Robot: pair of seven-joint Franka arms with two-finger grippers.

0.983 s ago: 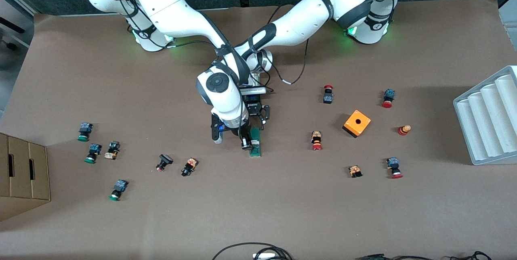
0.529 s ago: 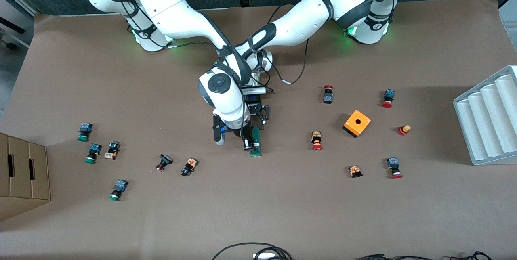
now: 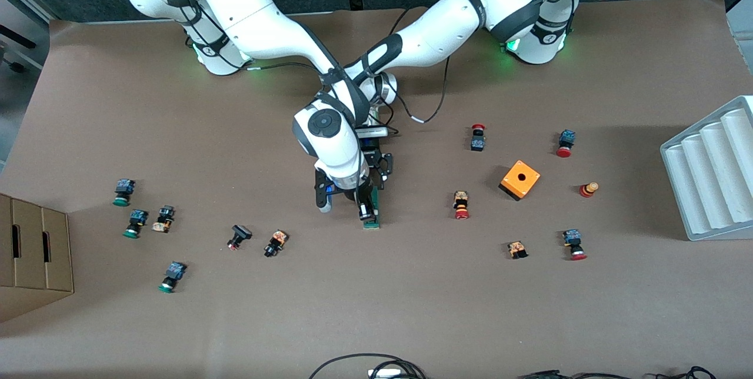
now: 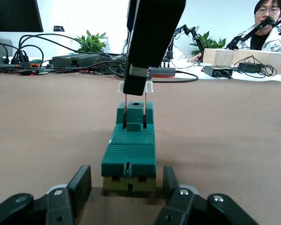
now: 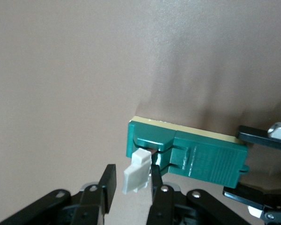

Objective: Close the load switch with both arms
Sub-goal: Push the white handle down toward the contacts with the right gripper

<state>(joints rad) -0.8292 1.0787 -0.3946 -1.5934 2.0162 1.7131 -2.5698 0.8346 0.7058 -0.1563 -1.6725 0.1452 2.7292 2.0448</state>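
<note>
Front view puts the load switch [image 3: 372,209] mid-table, its long axis running toward the camera; the left gripper [image 4: 127,188] clamps the end farther from the camera; the right gripper [image 5: 129,183] is still open at the white sliding piece [image 5: 137,171] at the nearer end, which likely needs pushing inward.

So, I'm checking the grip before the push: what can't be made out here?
Front view: the right gripper and wrist cover most of the load switch and the left gripper.
Left wrist view: the right gripper's finger hides most of the white sliding piece.
Right wrist view: the frame edge cuts off the left gripper's fingers.
</note>
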